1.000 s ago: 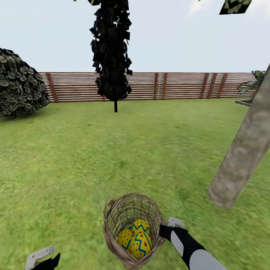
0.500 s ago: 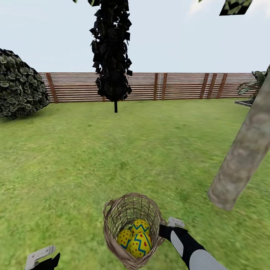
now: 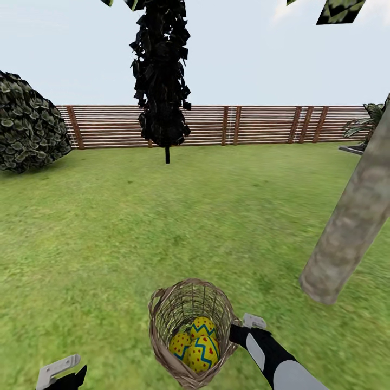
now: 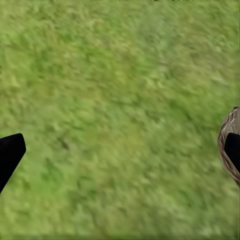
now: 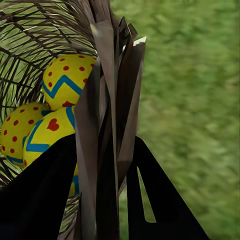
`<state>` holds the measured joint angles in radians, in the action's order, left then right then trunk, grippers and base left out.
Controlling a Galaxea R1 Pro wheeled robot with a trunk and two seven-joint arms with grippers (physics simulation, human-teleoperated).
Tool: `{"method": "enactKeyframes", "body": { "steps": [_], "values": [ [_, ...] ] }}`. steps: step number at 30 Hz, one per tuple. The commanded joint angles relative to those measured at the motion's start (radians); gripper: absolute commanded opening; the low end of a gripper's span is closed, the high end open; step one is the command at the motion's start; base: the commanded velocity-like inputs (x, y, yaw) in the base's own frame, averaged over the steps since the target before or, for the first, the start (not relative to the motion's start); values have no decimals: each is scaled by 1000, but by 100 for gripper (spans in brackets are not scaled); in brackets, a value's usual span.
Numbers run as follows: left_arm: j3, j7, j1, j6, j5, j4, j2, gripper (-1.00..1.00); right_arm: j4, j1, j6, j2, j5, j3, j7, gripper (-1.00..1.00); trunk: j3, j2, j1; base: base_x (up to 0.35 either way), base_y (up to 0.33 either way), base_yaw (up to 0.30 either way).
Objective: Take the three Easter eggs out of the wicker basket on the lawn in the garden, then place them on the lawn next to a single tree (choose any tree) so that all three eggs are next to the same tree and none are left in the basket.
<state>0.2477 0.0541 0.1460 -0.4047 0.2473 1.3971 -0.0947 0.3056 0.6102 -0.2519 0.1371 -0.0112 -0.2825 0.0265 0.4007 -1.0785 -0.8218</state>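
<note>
Head view: wicker basket [image 3: 190, 330] low centre on the lawn [image 3: 162, 227], tipped so its mouth faces the camera. All three Easter eggs [image 3: 196, 344] inside, bunched at the bottom. Right pincer [image 3: 236, 331] sits at the basket's right rim. Left pincer [image 3: 57, 371] at the lower left corner, well apart from the basket, over bare grass. Tree [image 3: 352, 222] trunk leans in at right, near the basket. Dark cypress [image 3: 161, 76] and round shrub [image 3: 30, 129] stand before the slatted fence [image 3: 244, 124].

Left wrist view: left pincer [image 4: 120, 150] released, fingers spread wide, nothing between them; grass below, basket wall at the frame edge by one fingertip.

Right wrist view: right pincer [image 5: 107, 185] clenched on the basket's wall, one finger inside, one outside, weave pinched between. Eggs lie inside, just beside the inner finger.
</note>
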Motion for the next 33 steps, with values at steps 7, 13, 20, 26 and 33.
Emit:
{"method": "enactKeyframes", "body": {
  "steps": [7,13,20,26,33],
  "values": [
    [-1,5,0,-5,10,2,0,100,3,0,-6,1,4,-4,1,-100,-21,49,27,0,0,0],
    [-1,6,0,-5,10,2,0,100,3,0,-6,1,4,-4,1,-100,-40,91,50,0,0,0],
    [-1,5,0,-5,10,2,0,100,2,0,-6,1,4,-4,1,-100,-62,140,77,0,0,0],
    [-1,4,0,-5,11,2,0,100,2,0,-6,1,4,-4,0,-100,-81,182,100,0,0,0],
    [-1,4,0,-5,11,2,0,100,2,0,-6,1,4,-4,0,-100,-103,231,127,0,0,0]
  ]
}}
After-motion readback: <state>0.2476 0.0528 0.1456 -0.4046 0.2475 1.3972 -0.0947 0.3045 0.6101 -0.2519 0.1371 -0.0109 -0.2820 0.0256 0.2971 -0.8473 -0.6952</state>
